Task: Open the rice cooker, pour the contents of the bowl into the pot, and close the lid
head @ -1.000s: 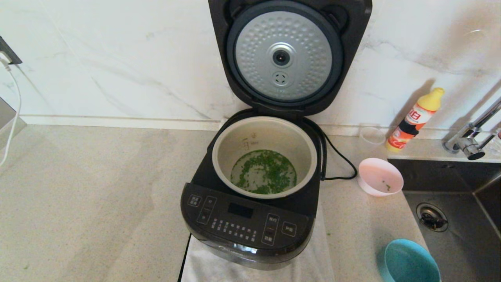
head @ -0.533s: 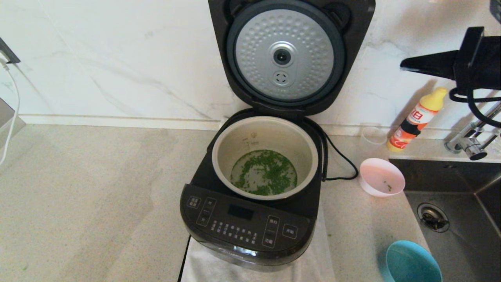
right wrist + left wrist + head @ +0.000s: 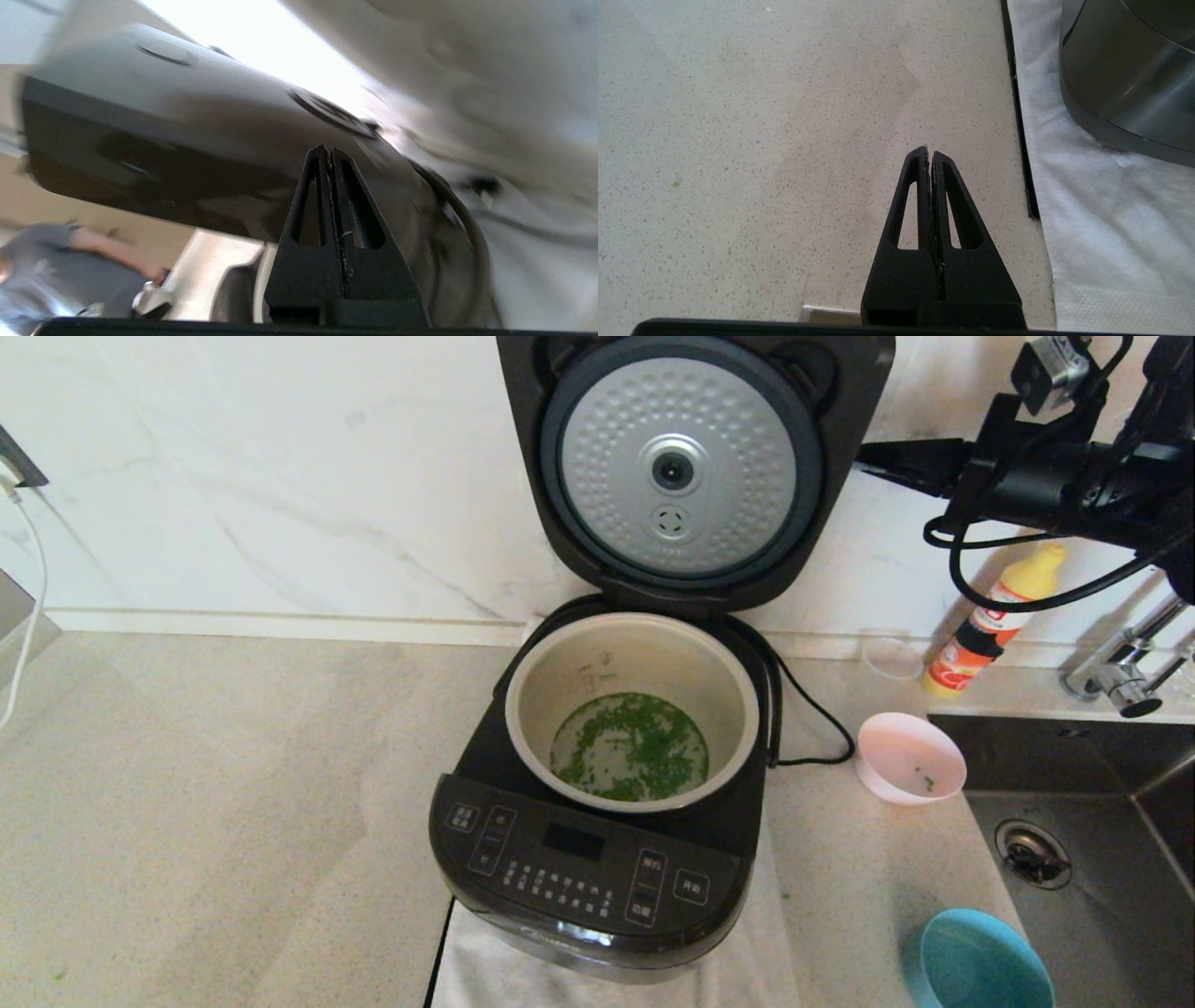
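The glossy black rice cooker (image 3: 597, 859) stands lid (image 3: 686, 467) up, its white button labels too small to read. The right gripper (image 3: 864, 455), fingers pressed together and empty, hangs beside the lid's edge; the left gripper (image 3: 929, 154) is likewise closed.

Right tool (image 3: 864, 455) raised (closed), left tool (image 3: 929, 154) closed

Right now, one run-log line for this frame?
lid open | green bits in pot | bowl nearly empty | right gripper shut, beside lid

Sink (image 3: 1074, 896), faucet (image 3: 1120, 681) — orange bottle (image 3: 990, 625), teal bowl (image 3: 985, 966)
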{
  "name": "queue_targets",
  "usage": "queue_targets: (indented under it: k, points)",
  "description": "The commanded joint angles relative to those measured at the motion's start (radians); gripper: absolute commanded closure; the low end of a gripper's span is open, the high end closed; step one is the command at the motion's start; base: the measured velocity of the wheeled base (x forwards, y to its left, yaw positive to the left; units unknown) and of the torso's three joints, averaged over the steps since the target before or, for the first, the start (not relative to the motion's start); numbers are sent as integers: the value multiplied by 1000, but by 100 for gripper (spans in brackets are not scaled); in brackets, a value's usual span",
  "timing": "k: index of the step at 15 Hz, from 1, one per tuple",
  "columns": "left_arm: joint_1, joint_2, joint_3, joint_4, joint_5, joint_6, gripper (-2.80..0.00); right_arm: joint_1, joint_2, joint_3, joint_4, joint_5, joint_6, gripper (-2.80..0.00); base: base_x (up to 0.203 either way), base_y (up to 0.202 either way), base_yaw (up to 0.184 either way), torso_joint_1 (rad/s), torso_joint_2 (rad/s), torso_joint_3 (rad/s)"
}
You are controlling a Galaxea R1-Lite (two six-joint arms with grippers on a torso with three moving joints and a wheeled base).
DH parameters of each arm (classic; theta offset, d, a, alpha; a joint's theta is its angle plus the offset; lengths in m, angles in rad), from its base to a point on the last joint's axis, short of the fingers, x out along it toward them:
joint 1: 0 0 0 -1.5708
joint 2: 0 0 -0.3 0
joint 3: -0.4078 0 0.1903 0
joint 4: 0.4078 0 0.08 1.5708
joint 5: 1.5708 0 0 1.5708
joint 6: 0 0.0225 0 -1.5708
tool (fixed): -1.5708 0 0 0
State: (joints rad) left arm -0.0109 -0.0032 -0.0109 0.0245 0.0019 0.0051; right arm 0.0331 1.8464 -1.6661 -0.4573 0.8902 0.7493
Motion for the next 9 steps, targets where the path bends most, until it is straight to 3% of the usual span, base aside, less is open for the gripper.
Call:
queue_targets:
  k: [1, 9]
  points:
    - [0, 3, 0, 0, 0, 0, 0, -2, 59, -6, -147, 43, 80, 0, 0, 0, 0, 0, 0, 0]
    - [0, 3, 0, 0, 0, 0, 0, -4, 112, -144, -189, 59, 105, 0, 0, 0, 0, 0, 0, 0]
